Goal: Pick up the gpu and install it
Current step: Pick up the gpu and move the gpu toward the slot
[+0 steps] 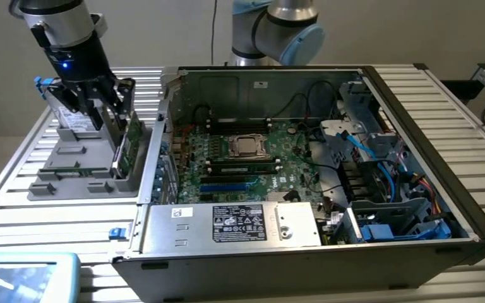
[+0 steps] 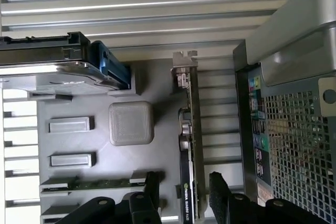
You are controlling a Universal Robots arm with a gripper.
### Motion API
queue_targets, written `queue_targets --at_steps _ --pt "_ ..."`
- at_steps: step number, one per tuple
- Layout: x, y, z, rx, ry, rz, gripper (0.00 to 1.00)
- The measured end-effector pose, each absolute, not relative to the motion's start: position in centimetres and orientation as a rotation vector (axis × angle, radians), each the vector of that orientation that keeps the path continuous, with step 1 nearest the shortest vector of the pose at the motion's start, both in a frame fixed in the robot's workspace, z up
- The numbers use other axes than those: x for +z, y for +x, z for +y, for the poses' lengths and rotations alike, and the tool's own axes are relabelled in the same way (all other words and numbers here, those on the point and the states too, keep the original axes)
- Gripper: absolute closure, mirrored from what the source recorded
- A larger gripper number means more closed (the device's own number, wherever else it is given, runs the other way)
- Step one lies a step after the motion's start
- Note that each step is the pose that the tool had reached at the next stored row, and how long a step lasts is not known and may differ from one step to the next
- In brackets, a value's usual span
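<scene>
We log the jaws part open, holding nothing, one finger on each side of the gpu [image 2: 191, 140]. The gpu stands on edge in the gray holder [image 1: 65, 180] on the tabletop [image 1: 48, 214], at 9 o'clock from the computer case [image 1: 293, 271].

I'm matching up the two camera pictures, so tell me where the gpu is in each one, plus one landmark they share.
Exterior view: the gpu stands on edge in the grey holder, at the exterior view's left.
Wrist view: the gpu is seen edge-on between the holder's square block and the computer case.
Shared landmark: the grey holder.
</scene>
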State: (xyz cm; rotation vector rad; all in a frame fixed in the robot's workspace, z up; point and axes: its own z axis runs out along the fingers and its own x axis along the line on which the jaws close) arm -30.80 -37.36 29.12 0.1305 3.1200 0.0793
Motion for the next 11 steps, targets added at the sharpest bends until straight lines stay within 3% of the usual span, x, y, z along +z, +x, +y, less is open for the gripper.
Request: queue_targets --at_steps 11 --pt "27.4 -30.8 -38.0 0.107 0.13 3.111 0.48"
